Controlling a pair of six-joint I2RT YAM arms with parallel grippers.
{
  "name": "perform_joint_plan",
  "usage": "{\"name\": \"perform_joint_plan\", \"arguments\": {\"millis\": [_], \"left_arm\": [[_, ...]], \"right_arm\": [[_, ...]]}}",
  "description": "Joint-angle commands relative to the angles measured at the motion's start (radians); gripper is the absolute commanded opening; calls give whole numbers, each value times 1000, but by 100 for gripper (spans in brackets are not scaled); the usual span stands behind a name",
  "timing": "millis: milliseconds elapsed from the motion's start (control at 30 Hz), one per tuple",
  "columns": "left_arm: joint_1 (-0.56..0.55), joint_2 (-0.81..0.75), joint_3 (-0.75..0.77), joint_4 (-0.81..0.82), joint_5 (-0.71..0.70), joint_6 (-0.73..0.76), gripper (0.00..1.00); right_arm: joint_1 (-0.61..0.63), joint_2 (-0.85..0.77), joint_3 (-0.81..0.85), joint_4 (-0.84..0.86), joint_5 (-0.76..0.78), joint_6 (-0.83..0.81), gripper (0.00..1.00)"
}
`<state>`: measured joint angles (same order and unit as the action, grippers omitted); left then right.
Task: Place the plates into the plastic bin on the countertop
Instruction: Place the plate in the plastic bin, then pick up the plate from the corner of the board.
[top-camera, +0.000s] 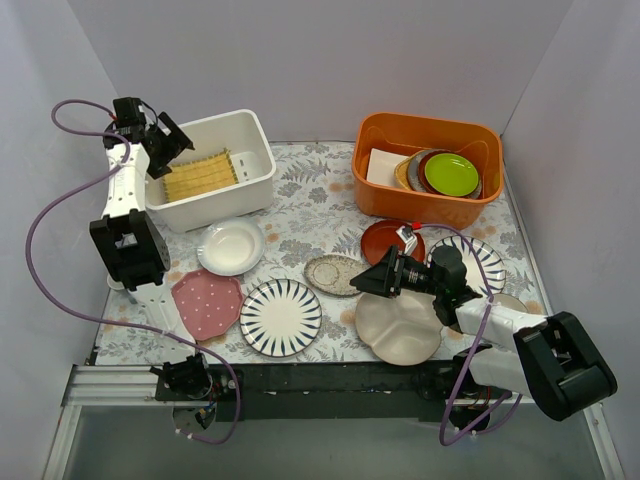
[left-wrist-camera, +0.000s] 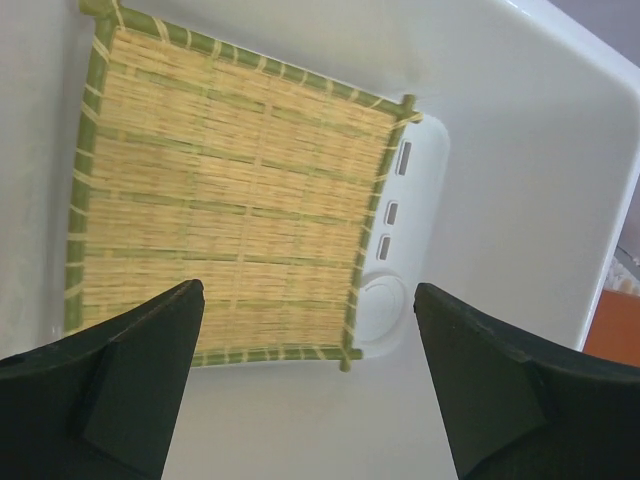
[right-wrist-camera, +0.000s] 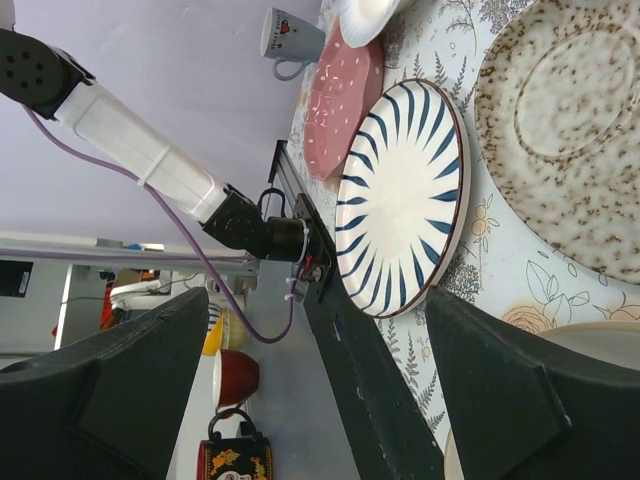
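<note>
The white plastic bin stands at the back left with a yellow bamboo mat in it. My left gripper hovers open and empty over the bin's left side; its wrist view shows the mat and the bin's wall below. On the countertop lie a small white plate, a pink dotted plate, a striped plate, a speckled plate, a red-brown plate, a cream divided plate and a second striped plate partly under my right arm. My right gripper is open and empty, between the speckled and cream plates.
An orange tub at the back right holds a stack of plates with a green one on top. The right wrist view shows the striped plate, speckled plate and pink plate.
</note>
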<state>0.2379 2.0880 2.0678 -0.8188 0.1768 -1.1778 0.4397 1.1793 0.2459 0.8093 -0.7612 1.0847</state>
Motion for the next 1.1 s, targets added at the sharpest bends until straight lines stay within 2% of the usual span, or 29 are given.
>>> {"name": "perform_joint_plan", "arguments": {"millis": [0, 233, 367, 533, 700, 967, 1067], "left_arm": [[-5, -48, 34, -31, -31, 20, 87], [-34, -112, 80, -57, -22, 44, 90], [-78, -172, 55, -51, -10, 70, 98], [-130, -255, 8, -37, 53, 93, 98], [-178, -363, -77, -25, 128, 90, 98], [-288, -516, -247, -43, 165, 110, 98], [-296, -575, -331, -48, 177, 113, 98]], "right_arm": [[-2, -23, 20, 7, 0, -16, 96], [-1, -38, 21, -13, 7, -22, 97], [-1, -44, 24, -24, 7, -26, 97], [-2, -58, 27, -42, 11, -32, 97], [-2, -81, 30, -73, 20, -43, 97], [-1, -104, 29, -102, 28, -55, 97], [-2, -116, 27, -113, 30, -57, 97]]}}
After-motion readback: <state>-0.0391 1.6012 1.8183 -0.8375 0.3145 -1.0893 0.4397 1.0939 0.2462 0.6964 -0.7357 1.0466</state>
